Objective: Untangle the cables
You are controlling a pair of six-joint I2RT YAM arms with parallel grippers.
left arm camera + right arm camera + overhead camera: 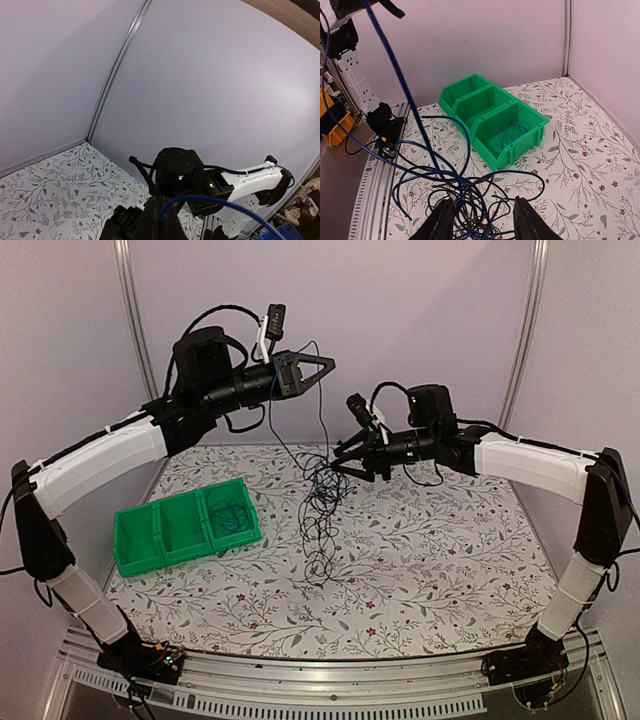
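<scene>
The cables (320, 502) hang as a loose tangle of thin blue and black wires, from mid-air down to the floral table. My left gripper (328, 363) is raised high and shut on one blue cable (215, 201), which rises from the tangle (470, 200). In the left wrist view its fingers (150, 222) are pressed together round that strand. My right gripper (342, 462) is at the top of the tangle. It is open (482, 220), with several strands lying between its two fingers (442, 222).
A green three-compartment bin (160, 540) stands at the left of the table, with a coiled blue wire (232, 515) in its right compartment (510, 132). Purple walls close off the back and sides. The metal rail (330, 675) runs along the near edge.
</scene>
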